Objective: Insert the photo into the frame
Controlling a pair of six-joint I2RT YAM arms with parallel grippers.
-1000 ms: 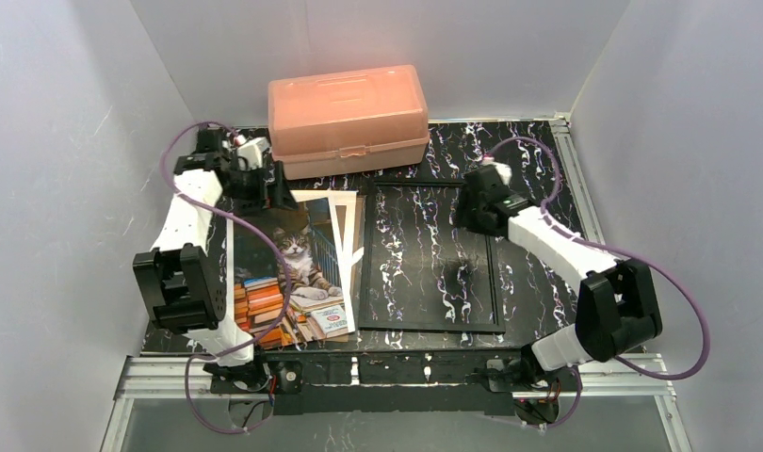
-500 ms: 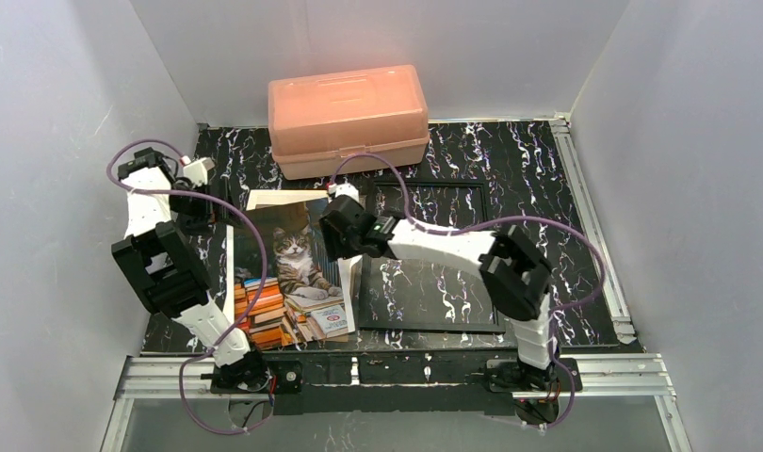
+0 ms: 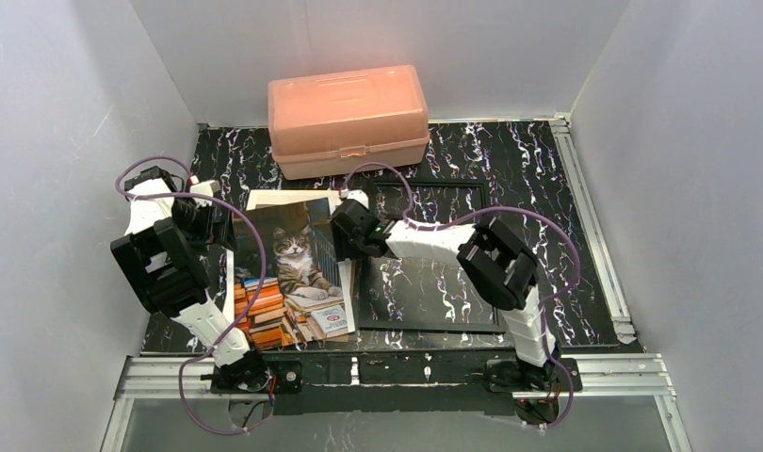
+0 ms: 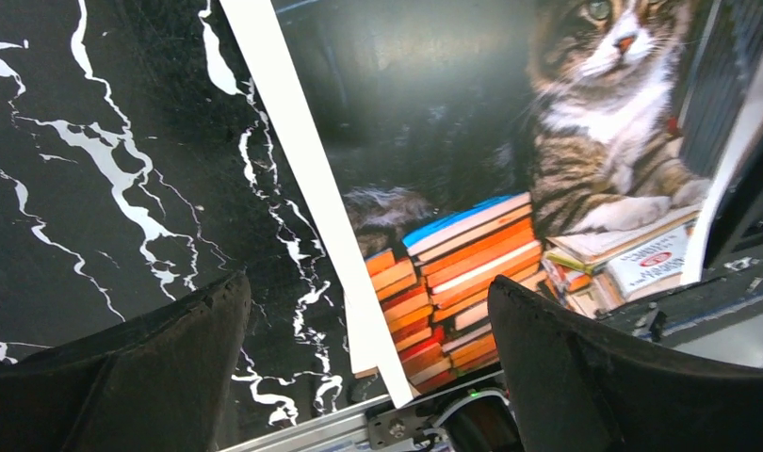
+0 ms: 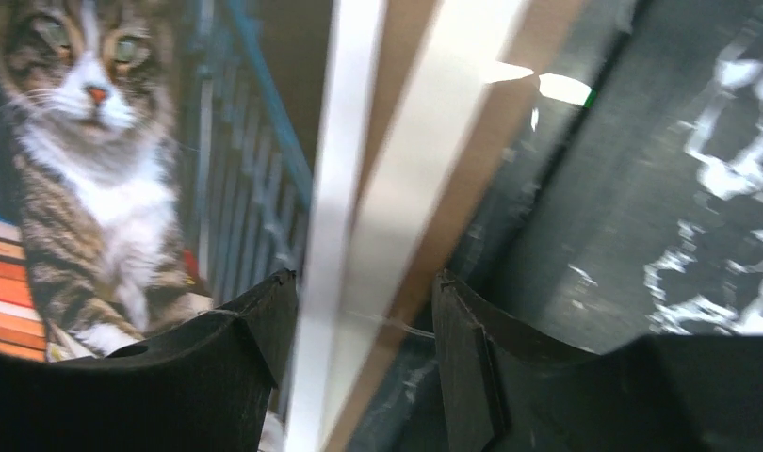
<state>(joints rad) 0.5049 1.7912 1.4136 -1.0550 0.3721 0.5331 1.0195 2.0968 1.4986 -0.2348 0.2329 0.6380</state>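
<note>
The photo (image 3: 293,273), a cat beside stacked orange books, lies face up on the left half of the table, on top of other sheets. The frame (image 3: 430,252), thin and black with a clear pane, lies flat just right of it. My left gripper (image 3: 216,229) hovers open at the photo's left side; in the left wrist view the photo's (image 4: 510,169) white left border runs between the wide-apart fingers (image 4: 142,377). My right gripper (image 3: 345,240) is open over the photo's right edge, and its fingers (image 5: 208,377) straddle the white border and the sheet edges beside the frame's pane (image 5: 594,217).
A peach plastic box (image 3: 348,115) stands at the back, close behind the photo and frame. A brown backing board (image 3: 272,200) and a white sheet (image 5: 425,179) stick out from under the photo. White walls close in both sides. The aluminium rail (image 4: 331,428) borders the near edge.
My right arm swung left across the frame and now sits over the photo's right edge. My left arm drew back from the photo's top left corner to its left side.
</note>
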